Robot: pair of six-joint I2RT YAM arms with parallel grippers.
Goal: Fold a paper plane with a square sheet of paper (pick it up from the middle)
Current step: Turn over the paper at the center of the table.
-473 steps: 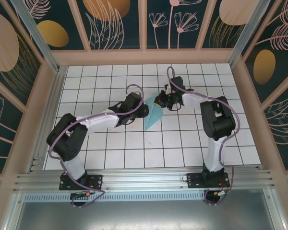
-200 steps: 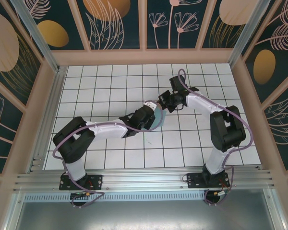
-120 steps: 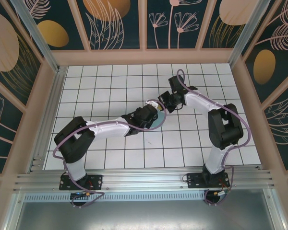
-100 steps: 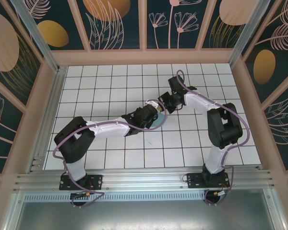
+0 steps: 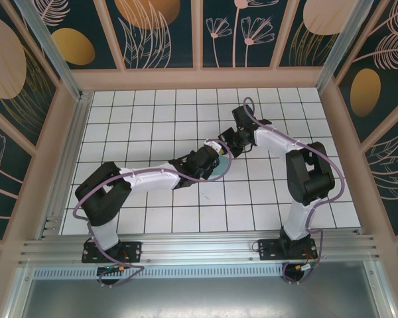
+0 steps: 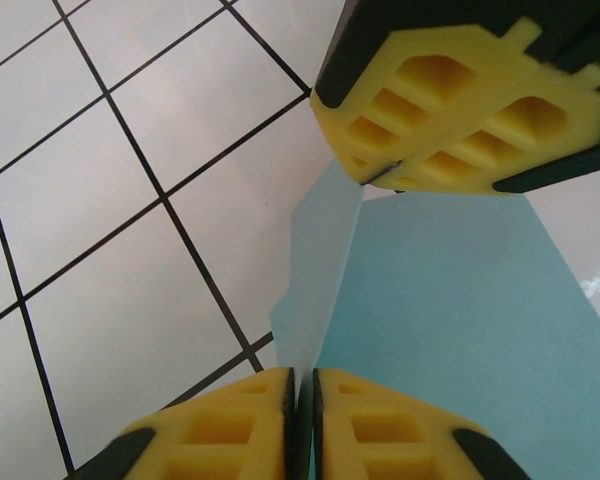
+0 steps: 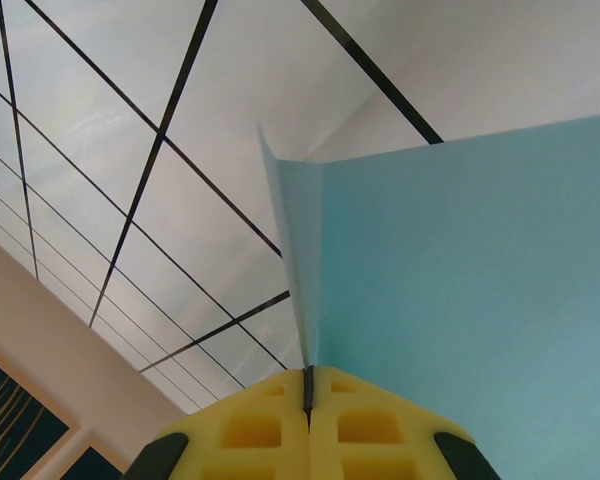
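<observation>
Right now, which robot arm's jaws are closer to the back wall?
Right. The right jaws pinch the far end of the blue paper, nearer the back wall; the left jaws pinch its near end.

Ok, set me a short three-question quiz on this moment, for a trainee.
1. True or false: the left gripper is shut on the paper.
2. What does the right gripper hold? A: nothing. B: the paper. C: a pen.
3. Fill in: the table has white tiles with ___ lines.
Key: 1 true; 2 B; 3 black.
</observation>
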